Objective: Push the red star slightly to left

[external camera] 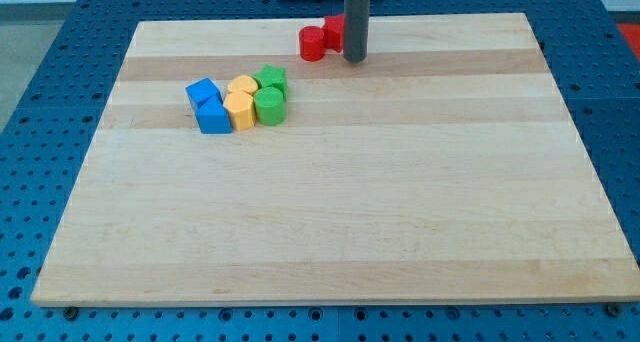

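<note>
Nearest, a cluster sits left of centre: blue blocks [208, 106], yellow blocks [240, 102], green blocks [269, 95]. At the far edge, a red cylinder [313, 44], then the red star [333, 30] right behind. The tip [354, 57], a bare rod with no claw, stands touching the star's right, so it's lined up to shove left.

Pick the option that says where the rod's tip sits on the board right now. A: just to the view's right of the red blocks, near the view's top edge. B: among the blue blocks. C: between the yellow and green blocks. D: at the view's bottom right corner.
A: my tip stands beside the red blocks on their right in the view, near the board's top edge, well away from the blue, yellow and green cluster.
</note>
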Robot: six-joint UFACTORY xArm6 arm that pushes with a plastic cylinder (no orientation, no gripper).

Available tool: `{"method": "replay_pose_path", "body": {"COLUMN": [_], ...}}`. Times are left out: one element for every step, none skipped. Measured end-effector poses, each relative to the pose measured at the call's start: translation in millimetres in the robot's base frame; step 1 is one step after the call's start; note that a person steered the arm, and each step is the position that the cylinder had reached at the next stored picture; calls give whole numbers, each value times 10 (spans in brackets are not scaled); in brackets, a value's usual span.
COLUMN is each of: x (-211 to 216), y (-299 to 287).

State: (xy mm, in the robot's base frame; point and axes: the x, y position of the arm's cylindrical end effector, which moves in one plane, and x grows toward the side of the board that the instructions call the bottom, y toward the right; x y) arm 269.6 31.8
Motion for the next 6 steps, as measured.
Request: {"method": "replay_pose_path", "body": {"x": [-9, -58, -121, -194, -241, -241], "y": [-122, -214, -214, -214, -264, -318]}}
